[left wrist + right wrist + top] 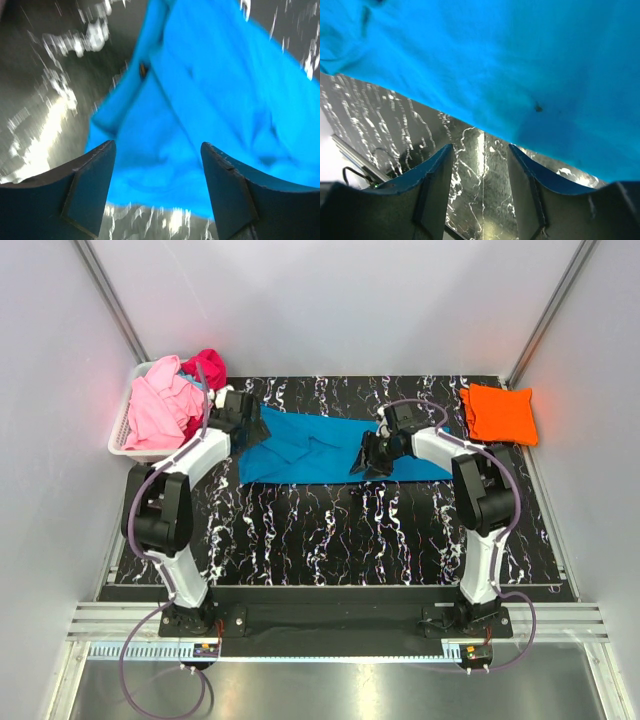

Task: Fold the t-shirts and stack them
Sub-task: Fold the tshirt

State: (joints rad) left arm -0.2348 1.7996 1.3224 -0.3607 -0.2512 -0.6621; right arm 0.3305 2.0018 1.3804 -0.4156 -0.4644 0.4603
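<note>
A turquoise-blue t-shirt (310,452) lies spread and partly folded on the black marbled mat (330,530), toward the back. My left gripper (260,430) hovers over the shirt's left end, open. In the left wrist view the open left gripper (157,150) frames a creased blue t-shirt (210,90) edge with nothing pinched. My right gripper (363,458) sits at the shirt's front edge, right of centre. In the right wrist view the open right gripper (480,150) shows bare mat between its fingers, with the blue t-shirt (495,60) hem just beyond. An orange t-shirt (498,412) lies folded at the back right.
A white slatted basket (120,440) stands at the back left, holding a light pink t-shirt (160,405) and a magenta t-shirt (208,368). White walls close in the mat on three sides. Both arm bases stand at the near edge.
</note>
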